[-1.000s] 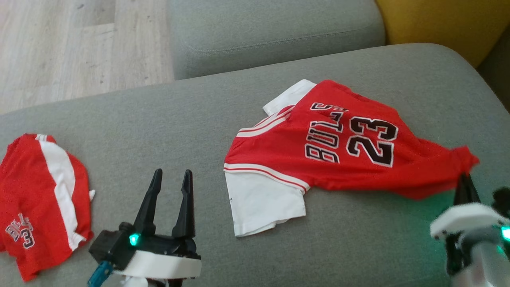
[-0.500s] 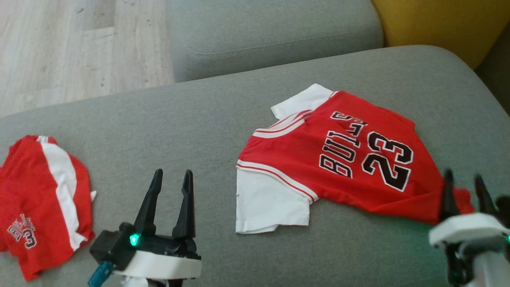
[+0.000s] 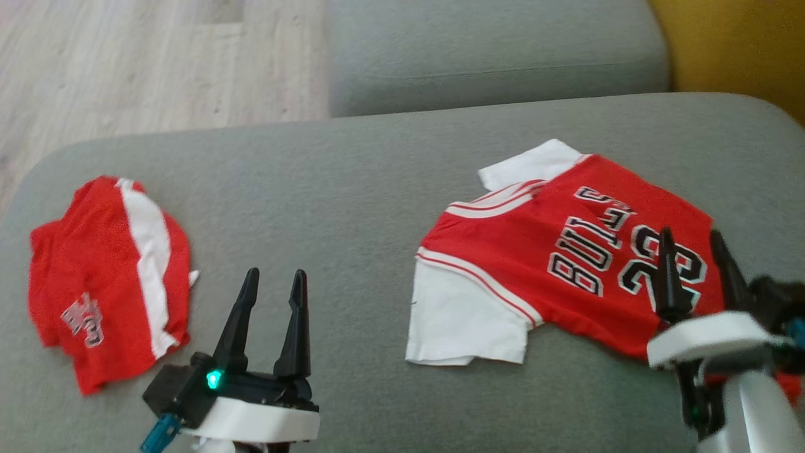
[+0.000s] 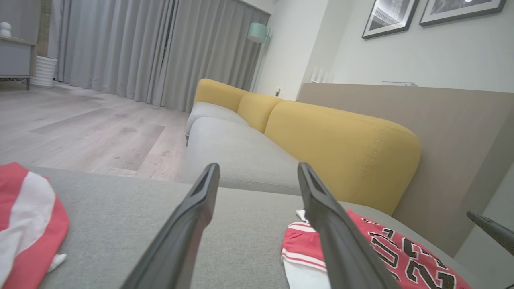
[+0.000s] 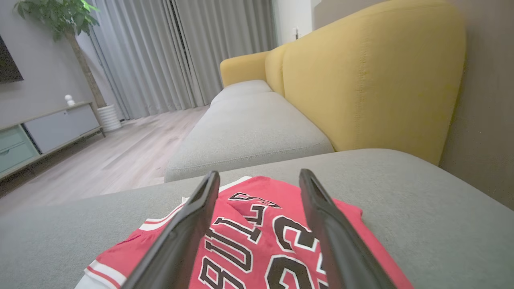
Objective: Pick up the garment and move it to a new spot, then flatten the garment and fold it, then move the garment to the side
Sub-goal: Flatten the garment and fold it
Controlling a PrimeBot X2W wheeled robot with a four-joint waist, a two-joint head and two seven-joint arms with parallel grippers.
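grey seat cushion is spread beneath both grippers and is judged to serve as the working surface, since it is broad and bare enough for cloth to be laid out. the garment, a red jersey with white sleeves, is laid on it printed side up, directly below and ahead of the right gripper and well off to the right of the left gripper. its long axis is run across the cushion from one gripper's side to the other. the shoulder end with both sleeves is pointed toward the left gripper, and the hem end is kept under the right gripper's wrist, slightly nearer the robot. the lettering is seen sideways from the head view, with the tops of the letters turned to the sleeve end. a crease is seen through the print between the right fingers, so flattening is judged not yet done. a pair of red and white shorts is left crumpled to the left of the left gripper, apart from it. the right gripper's jaws are held wide above the hem with no cloth between them. the left gripper's jaws are likewise spread wide and empty over bare cushion, probably kept ready for the sleeve end.
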